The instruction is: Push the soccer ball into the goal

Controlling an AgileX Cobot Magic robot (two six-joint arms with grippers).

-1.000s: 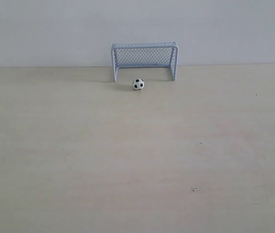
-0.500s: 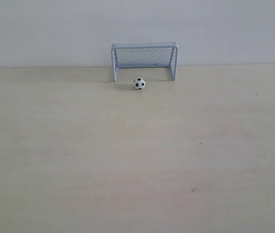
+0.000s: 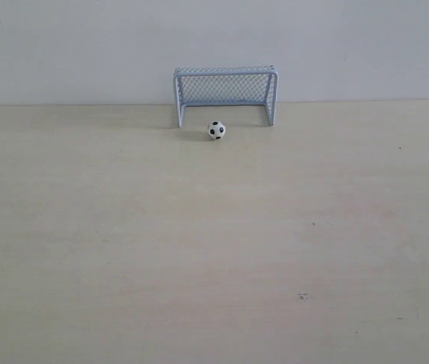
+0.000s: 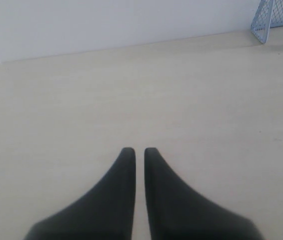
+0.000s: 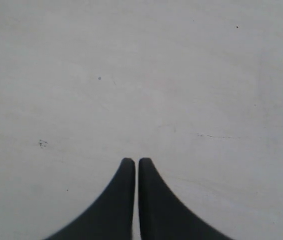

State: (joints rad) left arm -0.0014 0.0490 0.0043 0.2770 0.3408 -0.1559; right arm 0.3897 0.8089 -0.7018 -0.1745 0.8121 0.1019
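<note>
the soccer ball [image 3: 216,130] lies just at 6 o'clock of the goal [image 3: 224,89], before its mouth. the left gripper [image 4: 135,151] and the right gripper [image 5: 136,161] are clenched, both empty.

Soft, even light fills every view, bright yet flat, and the right wrist view is greyer. The goal [image 3: 225,92] throws only a faint shadow onto the table [image 3: 199,243] beside its posts. The left gripper [image 4: 136,150] and right gripper [image 5: 133,161] look soft-edged, perhaps too close for focus.
</note>
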